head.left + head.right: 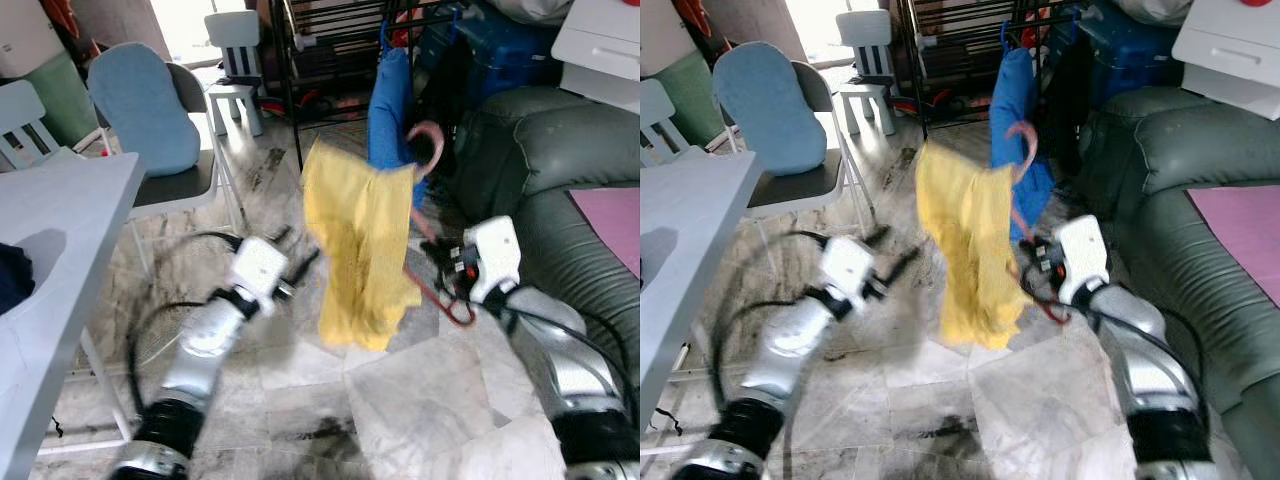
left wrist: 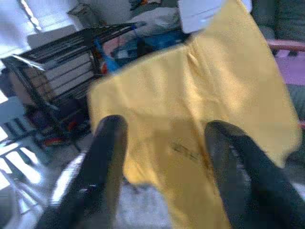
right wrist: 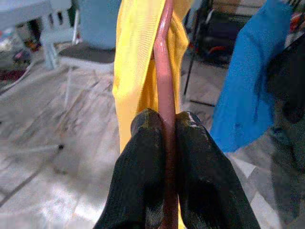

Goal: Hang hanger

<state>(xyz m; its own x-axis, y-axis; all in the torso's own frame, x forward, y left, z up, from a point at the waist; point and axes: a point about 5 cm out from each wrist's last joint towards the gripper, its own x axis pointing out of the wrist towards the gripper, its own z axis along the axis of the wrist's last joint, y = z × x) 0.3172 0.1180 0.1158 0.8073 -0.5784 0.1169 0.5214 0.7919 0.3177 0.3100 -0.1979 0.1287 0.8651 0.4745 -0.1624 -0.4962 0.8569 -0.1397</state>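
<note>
Cluttered living room with a marble floor (image 1: 400, 400): a white table (image 1: 60, 230) at my left, a dark sofa (image 1: 560, 150) at my right, and a black rack (image 1: 340, 60) straight ahead with a blue garment (image 1: 390, 110) hanging from it.

Head views: my right gripper (image 1: 445, 262) holds a pink hanger (image 1: 430, 140) out in front of the rack, a yellow cloth (image 1: 360, 245) draped over it. The hook points up, near the blue garment but below the rail. My left gripper (image 1: 305, 268) sits just beside the cloth, not touching it.

Left wrist view: the left jaws are spread wide, the cloth beyond them, nothing between.

Right wrist view: the right jaws are pressed together, pinching the hanger's pink rod, with the cloth hanging just behind.

I judge this to be the carry step, the hanging not yet done. Next I would need to raise the hook above the rail and lower it on.

The rail's free space is hard to make out, both arms are blurred, and the cloth hides most of the hanger.
</note>
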